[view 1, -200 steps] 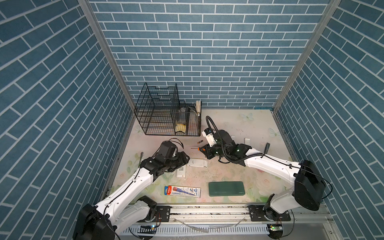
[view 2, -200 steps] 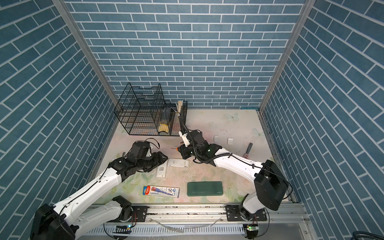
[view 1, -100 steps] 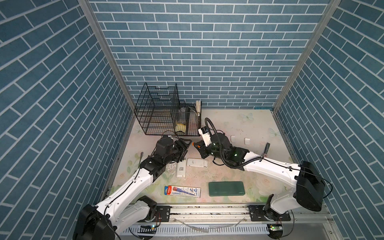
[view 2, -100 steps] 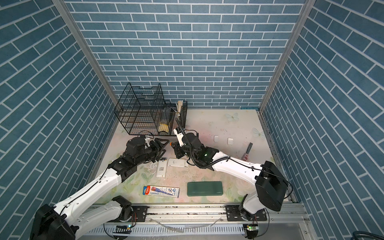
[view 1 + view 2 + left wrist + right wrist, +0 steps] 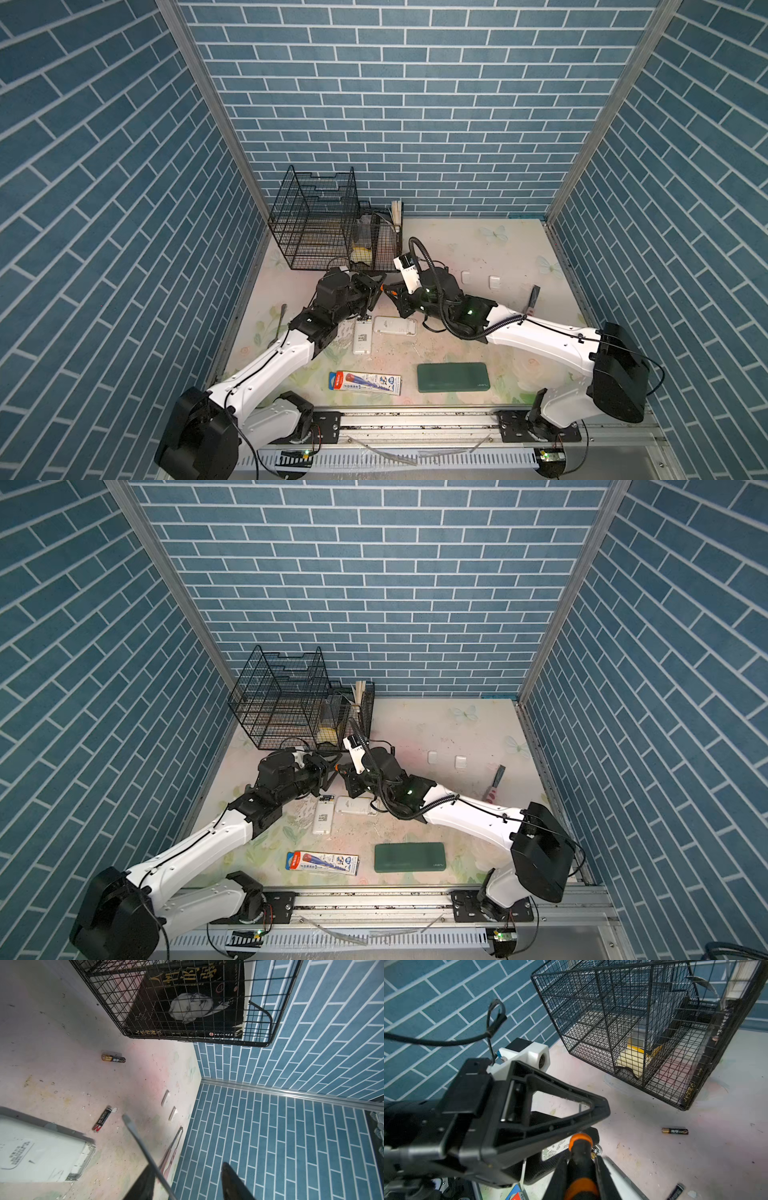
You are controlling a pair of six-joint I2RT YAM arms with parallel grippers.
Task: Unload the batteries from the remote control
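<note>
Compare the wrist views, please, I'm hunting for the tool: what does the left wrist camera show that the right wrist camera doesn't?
Left wrist only: the screwdriver's bare metal shaft and a thin pink-handled tool. Right wrist only: the screwdriver's orange-and-black handle, clamped in the right jaws. Both: the wire rack, the gold-ended battery and a second battery lying loose.

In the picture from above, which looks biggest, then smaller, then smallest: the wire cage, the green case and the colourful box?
1. Wire cage, by far the biggest.
2. Green case.
3. Colourful box, slimmer than the case though nearly as long.
</note>
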